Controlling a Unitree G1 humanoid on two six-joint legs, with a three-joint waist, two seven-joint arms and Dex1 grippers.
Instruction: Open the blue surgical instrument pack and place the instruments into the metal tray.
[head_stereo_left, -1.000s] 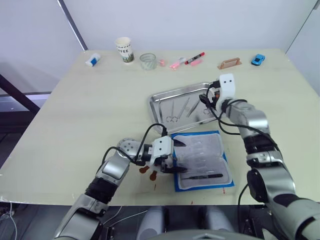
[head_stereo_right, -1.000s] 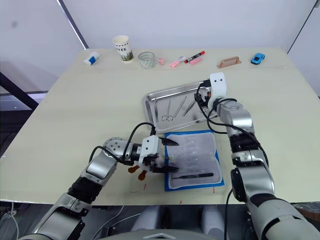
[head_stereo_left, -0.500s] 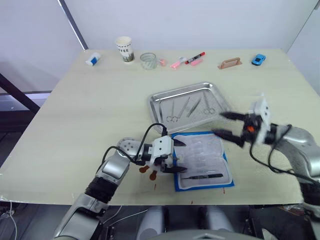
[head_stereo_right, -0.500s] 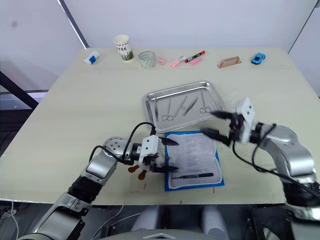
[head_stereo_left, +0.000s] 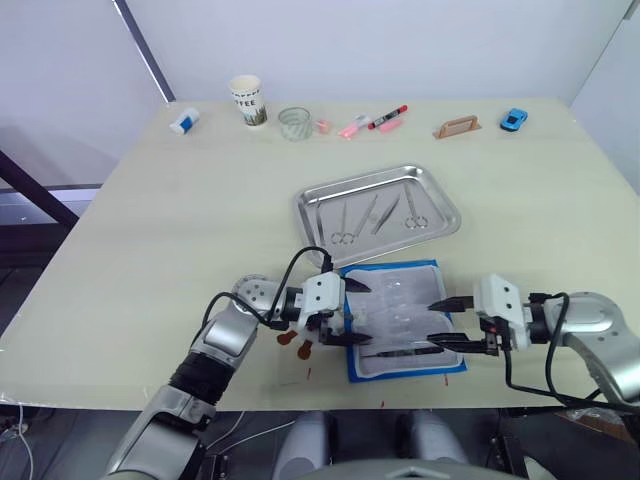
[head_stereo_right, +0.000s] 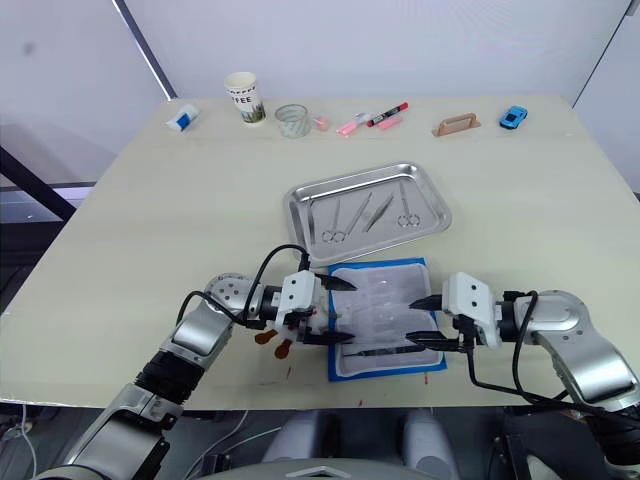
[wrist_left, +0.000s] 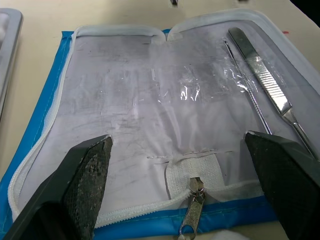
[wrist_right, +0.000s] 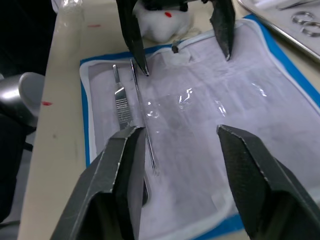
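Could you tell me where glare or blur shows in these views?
Left wrist view: glare glints off the crinkled clear lining of the pack, and the near hand is soft. Left eye view: the tray shines with bright reflections; the table looks evenly lit.

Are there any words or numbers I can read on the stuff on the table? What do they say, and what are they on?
"COFFEE": dark letters near the rim of the paper cup; this is my best reading, as the letters are small.
The red marker and the small white and blue box may carry print, but it is too small to read.
The blue surgical instrument pack lies open; no lettering can be read on its lining.
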